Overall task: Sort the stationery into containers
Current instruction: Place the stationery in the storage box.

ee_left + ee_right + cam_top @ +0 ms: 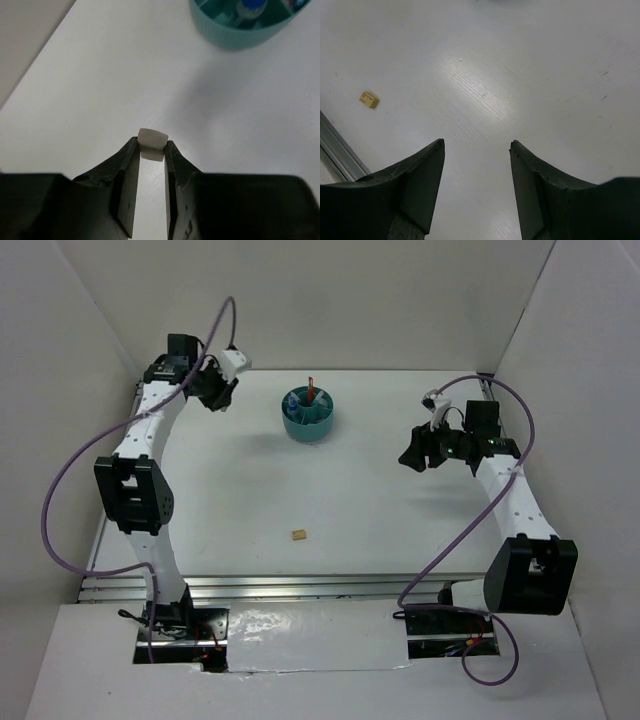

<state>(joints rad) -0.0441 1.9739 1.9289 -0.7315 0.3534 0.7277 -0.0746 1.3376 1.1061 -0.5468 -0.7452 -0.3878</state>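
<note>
Pinching small pale block [151, 140] in left gripper [151, 151], we see teal organiser [235, 37] at one o'clock, nearer this arm. Right gripper [476, 146] spread, empty; tan block [369, 99] at its ten o'clock.

Round teal organiser [310, 428] sits upright at the far side of the table [400, 540], with a thin reddish pen [311, 390] poking up out of it. One tiny tan block [298, 535] lies alone nearer the front. A small pale block [151, 141] is pinched in the left gripper [151, 150].
</note>
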